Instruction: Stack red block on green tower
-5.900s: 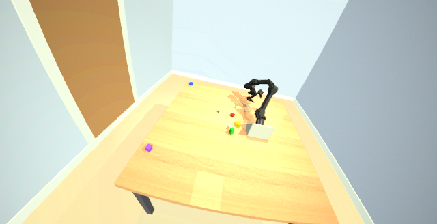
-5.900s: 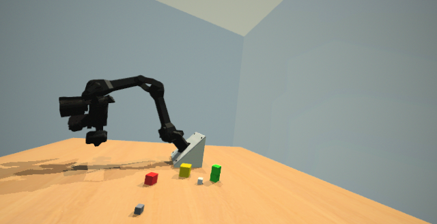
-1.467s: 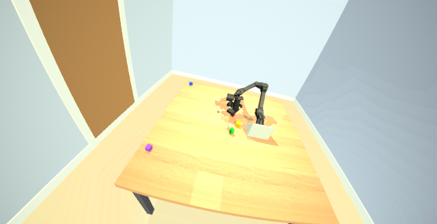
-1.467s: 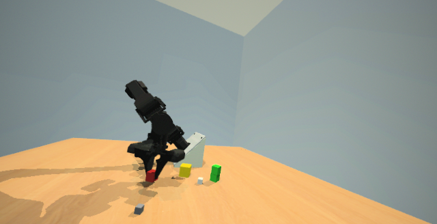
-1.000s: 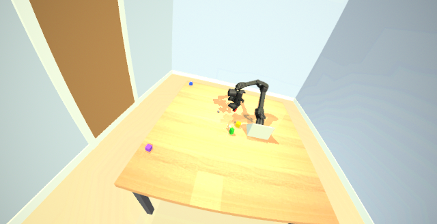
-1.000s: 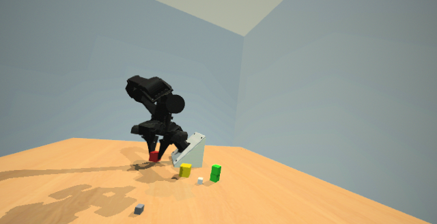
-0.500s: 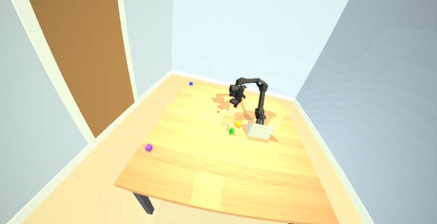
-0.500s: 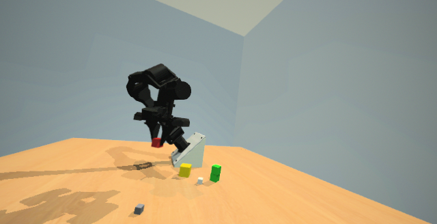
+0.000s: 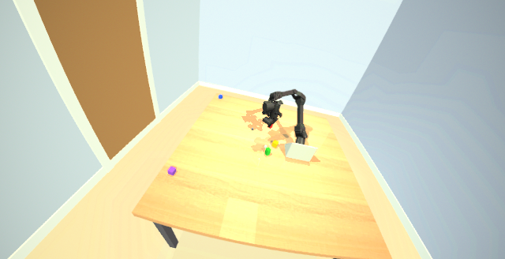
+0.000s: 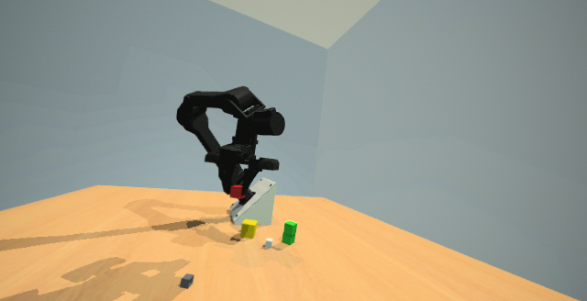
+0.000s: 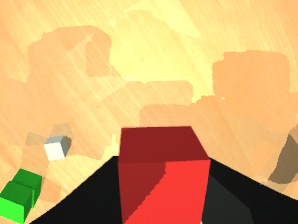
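red block (image 11: 162,185) clamped between end effector (image 10: 241,194) fingers, held above table (image 10: 413,264)

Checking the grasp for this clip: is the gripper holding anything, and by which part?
Yes. The gripper is shut on the red block, pinching two opposite side faces, its top face exposed.

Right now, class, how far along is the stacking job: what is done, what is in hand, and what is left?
Done: the red block is gripped and lifted off the table. In hand: the gripper carries it in the air, off to one side of the green tower, which stands upright. Left: move over the tower, lower, release.
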### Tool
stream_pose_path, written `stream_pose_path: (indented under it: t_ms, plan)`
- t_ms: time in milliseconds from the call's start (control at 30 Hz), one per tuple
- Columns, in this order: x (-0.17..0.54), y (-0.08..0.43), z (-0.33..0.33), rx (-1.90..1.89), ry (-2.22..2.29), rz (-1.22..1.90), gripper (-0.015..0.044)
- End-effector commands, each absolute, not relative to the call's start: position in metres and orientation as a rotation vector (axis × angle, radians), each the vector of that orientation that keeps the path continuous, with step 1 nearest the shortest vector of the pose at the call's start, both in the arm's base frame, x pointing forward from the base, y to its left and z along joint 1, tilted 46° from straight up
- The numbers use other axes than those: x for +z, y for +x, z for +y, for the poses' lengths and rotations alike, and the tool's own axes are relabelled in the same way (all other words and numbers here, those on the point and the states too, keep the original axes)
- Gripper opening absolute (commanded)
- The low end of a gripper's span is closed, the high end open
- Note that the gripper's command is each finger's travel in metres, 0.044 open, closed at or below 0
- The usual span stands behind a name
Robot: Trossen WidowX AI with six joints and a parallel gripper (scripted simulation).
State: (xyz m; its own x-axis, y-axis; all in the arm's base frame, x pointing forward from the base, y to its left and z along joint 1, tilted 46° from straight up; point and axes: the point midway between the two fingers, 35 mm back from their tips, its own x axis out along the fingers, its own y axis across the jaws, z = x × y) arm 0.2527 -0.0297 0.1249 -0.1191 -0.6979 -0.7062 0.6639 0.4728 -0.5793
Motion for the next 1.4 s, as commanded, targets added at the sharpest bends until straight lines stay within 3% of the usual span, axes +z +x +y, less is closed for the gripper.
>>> stream_pose_path:
  t_ms: [0,800,1367]
  plan:
    - [0.111,0.262,-0.012,-1.153,-0.021,1.225,0.0]
    - [0.004,0.265,0.085,-1.167,-0.026,1.218,0.0]
    - [-0.02,0.257,0.061,-1.169,-0.027,1.216,0.0]
